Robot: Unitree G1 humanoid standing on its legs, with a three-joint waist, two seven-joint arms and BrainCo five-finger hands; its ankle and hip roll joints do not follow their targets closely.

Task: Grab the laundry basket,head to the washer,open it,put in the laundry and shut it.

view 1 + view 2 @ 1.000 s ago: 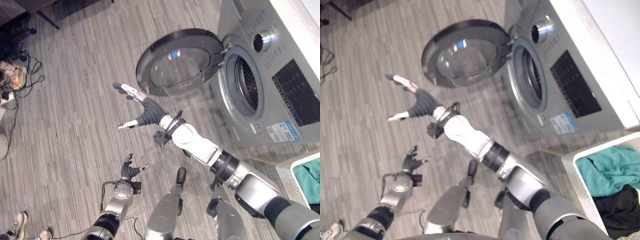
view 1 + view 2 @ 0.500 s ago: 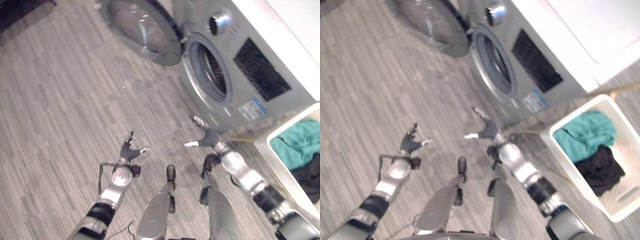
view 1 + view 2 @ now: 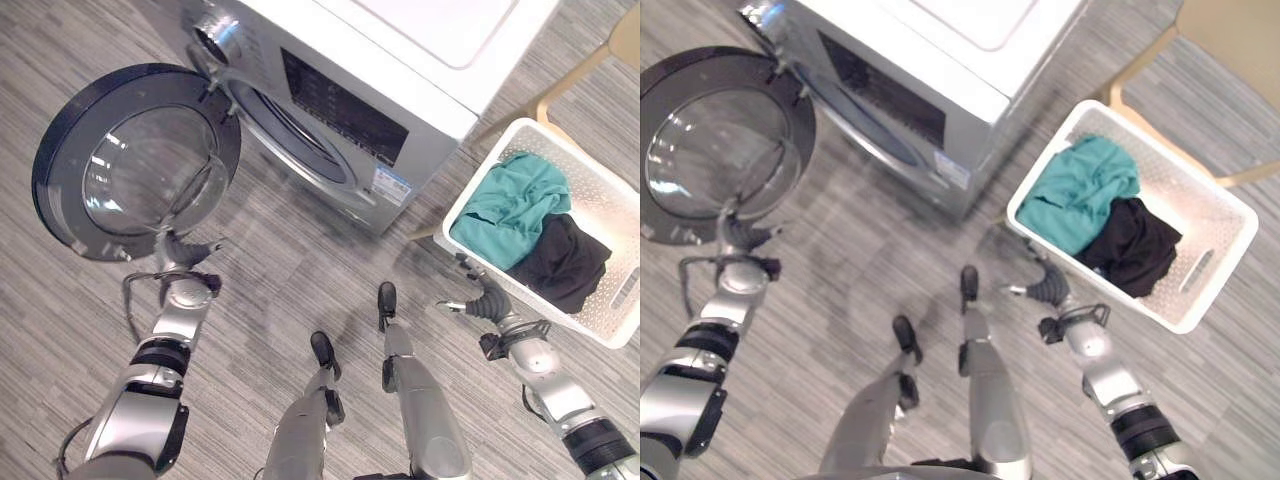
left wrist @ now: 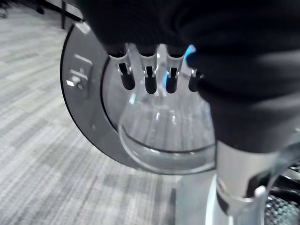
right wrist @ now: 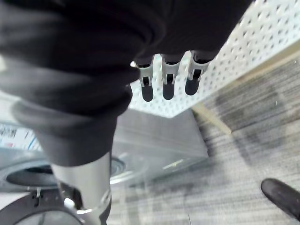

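The silver washer (image 3: 370, 60) stands with its round glass door (image 3: 135, 160) swung wide open to the left, baring the drum opening (image 3: 290, 135). A white perforated laundry basket (image 3: 605, 200) sits on the floor to the right of the washer, with a teal garment (image 3: 510, 205) and a black garment (image 3: 560, 260) in it. My right hand (image 3: 482, 300) hovers open just short of the basket's near wall (image 5: 234, 61), touching nothing. My left hand (image 3: 185, 255) hangs open below the door's lower rim; its fingers (image 4: 145, 79) point at the door glass.
A light wooden chair (image 3: 1230, 40) stands behind the basket, one of its legs running along the basket's far side. Grey plank floor (image 3: 300, 260) lies open between the washer and me.
The camera has swung round, so the whole picture has shifted. My right arm has drawn back from the door and dropped; its hand is now beside the basket. The door has stayed open.
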